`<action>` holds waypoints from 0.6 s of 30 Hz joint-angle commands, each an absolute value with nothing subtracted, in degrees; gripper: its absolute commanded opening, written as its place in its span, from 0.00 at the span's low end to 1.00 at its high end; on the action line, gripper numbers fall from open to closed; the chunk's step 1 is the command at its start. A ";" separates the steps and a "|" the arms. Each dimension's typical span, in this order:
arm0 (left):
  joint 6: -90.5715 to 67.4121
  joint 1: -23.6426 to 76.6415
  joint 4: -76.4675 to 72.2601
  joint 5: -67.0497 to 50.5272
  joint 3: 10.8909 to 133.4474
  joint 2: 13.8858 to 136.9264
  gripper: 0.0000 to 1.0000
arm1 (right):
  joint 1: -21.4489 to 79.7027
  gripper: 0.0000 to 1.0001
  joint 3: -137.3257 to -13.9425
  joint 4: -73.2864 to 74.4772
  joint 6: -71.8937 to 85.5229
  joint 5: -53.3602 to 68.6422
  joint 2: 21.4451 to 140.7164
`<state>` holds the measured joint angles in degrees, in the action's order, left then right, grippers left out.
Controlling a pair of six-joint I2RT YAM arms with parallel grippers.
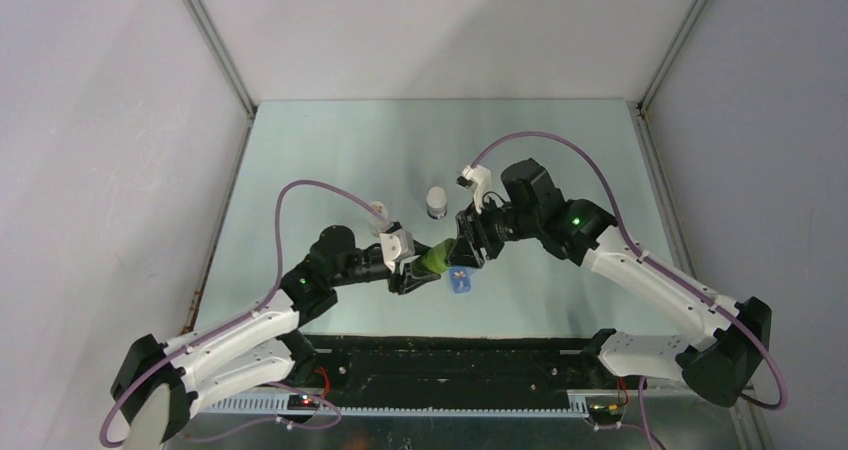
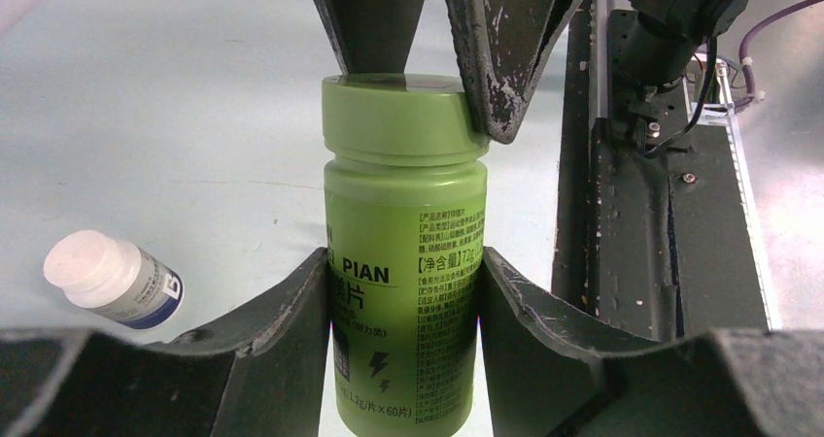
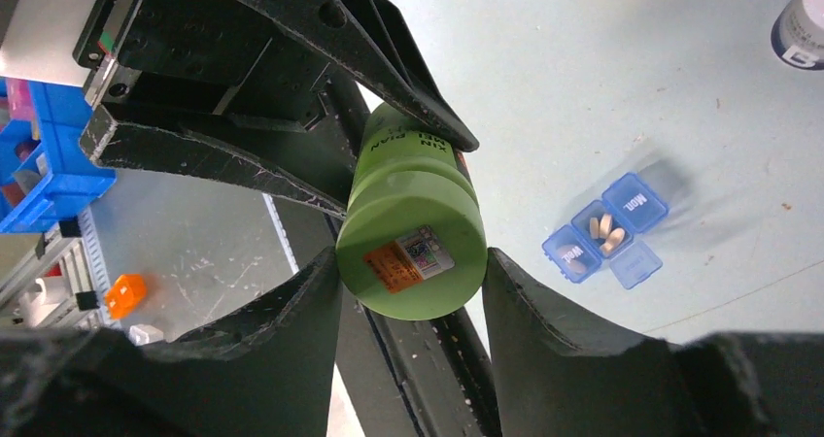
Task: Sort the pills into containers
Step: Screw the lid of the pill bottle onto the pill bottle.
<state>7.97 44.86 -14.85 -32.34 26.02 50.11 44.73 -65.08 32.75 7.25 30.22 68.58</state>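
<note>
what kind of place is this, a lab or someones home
Probably a robot lab cell: left arm and right arm bolted to a black rail along a pale table's front edge, plain white panels boxing it in, and blue parts bins beside the bench.

Left arm (image 1: 235,335) and right arm (image 1: 650,275): white link shells, black joint housings, the bulkiest black joints in the lower corners. One green LED (image 1: 575,219) per arm, mid-frame. A purple cable (image 1: 310,192) loops to each white wrist block (image 1: 397,240). Fingers (image 2: 505,58): matte black wedges, edges chipped grey.
</note>
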 commanded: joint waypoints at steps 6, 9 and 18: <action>8.32 45.43 -24.15 -37.26 30.38 50.14 0.00 | 47.97 0.27 -63.30 22.92 1.58 34.95 63.35; 8.49 45.44 -23.74 -38.09 30.43 50.19 0.00 | 47.99 0.27 -63.06 22.82 -0.70 36.49 62.81; 9.33 45.39 -22.94 -38.63 30.77 51.04 0.00 | 48.16 0.24 -63.06 26.17 -5.96 39.03 62.80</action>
<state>8.03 44.97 -17.41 -37.12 26.96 50.54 46.44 -62.89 28.49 -3.20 33.47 63.26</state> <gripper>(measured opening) 0.541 0.545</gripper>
